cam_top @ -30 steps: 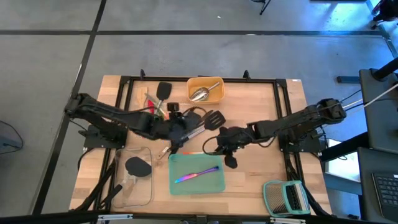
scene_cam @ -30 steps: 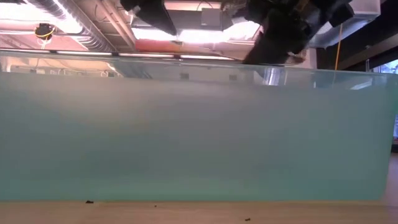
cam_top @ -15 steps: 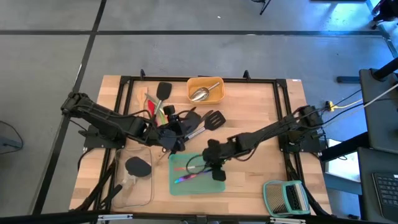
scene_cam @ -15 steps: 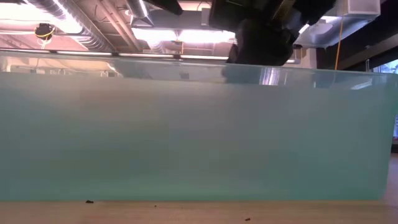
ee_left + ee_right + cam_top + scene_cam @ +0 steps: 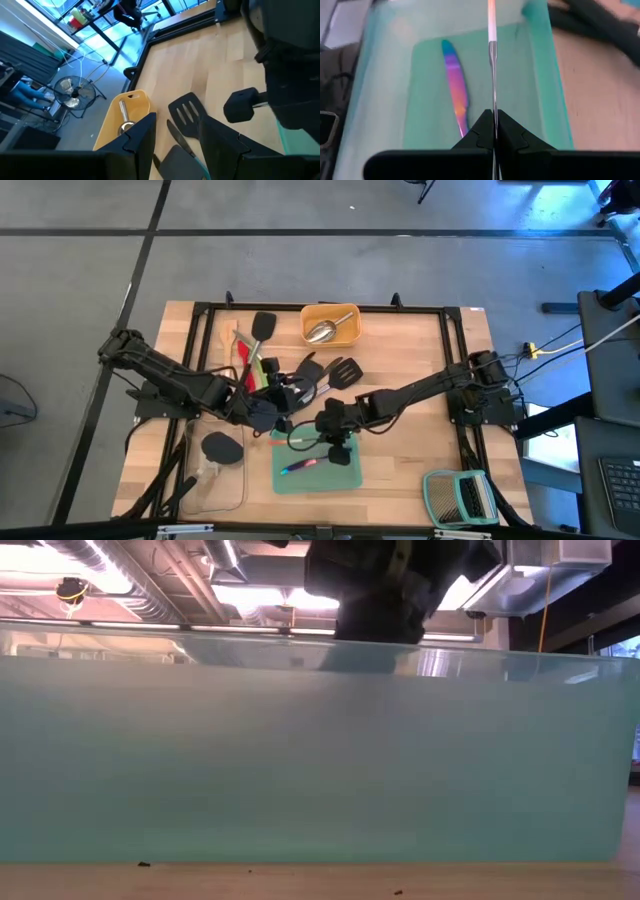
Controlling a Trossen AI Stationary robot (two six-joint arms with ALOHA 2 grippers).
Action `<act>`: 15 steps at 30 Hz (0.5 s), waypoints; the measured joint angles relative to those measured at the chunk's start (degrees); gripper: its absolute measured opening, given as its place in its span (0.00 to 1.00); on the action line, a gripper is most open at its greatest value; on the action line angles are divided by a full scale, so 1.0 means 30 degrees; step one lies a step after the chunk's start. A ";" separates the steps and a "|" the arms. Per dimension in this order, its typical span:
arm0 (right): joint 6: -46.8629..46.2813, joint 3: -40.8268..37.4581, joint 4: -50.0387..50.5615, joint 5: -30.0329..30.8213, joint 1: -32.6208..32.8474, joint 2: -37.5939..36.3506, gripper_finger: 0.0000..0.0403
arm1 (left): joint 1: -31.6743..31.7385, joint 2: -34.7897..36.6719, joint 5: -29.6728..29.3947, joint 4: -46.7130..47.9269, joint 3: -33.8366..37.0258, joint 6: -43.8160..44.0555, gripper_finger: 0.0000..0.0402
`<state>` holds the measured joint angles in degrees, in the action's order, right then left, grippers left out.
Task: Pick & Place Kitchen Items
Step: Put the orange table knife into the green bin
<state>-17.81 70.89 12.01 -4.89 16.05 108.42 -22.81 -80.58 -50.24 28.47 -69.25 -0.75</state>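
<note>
My right claw [image 5: 494, 131] hangs over the teal tray [image 5: 352, 479], pinched tight on a thin steel utensil [image 5: 493, 75] with an orange end. An iridescent knife [image 5: 456, 86] lies in the tray just beside it. My left claw [image 5: 176, 131] sits half open near the black slotted turner [image 5: 188, 114], holding nothing.

knife [image 5: 300, 466] in tray [image 5: 352, 480] | scoop [image 5: 321, 331] in bin [image 5: 348, 338]

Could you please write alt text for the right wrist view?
The right claw, shut, pinches a thin steel utensil with an orange handle end above the teal tray. An iridescent knife lies in the tray.
</note>
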 joint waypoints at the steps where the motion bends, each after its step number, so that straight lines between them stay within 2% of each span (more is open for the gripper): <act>1: -0.0082 0.0007 -0.0151 -0.0011 0.0010 0.0081 0.00 | 0.0000 0.0000 0.0000 0.0000 0.0000 0.0000 0.35; 15: -0.1405 -0.0015 0.0500 0.1587 0.0571 0.0481 0.00 | 0.0007 0.0000 0.0095 0.0006 -0.0007 0.0000 0.35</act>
<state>-22.02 70.85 13.51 -0.12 17.76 109.86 -22.79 -80.58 -49.95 28.49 -69.28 -0.75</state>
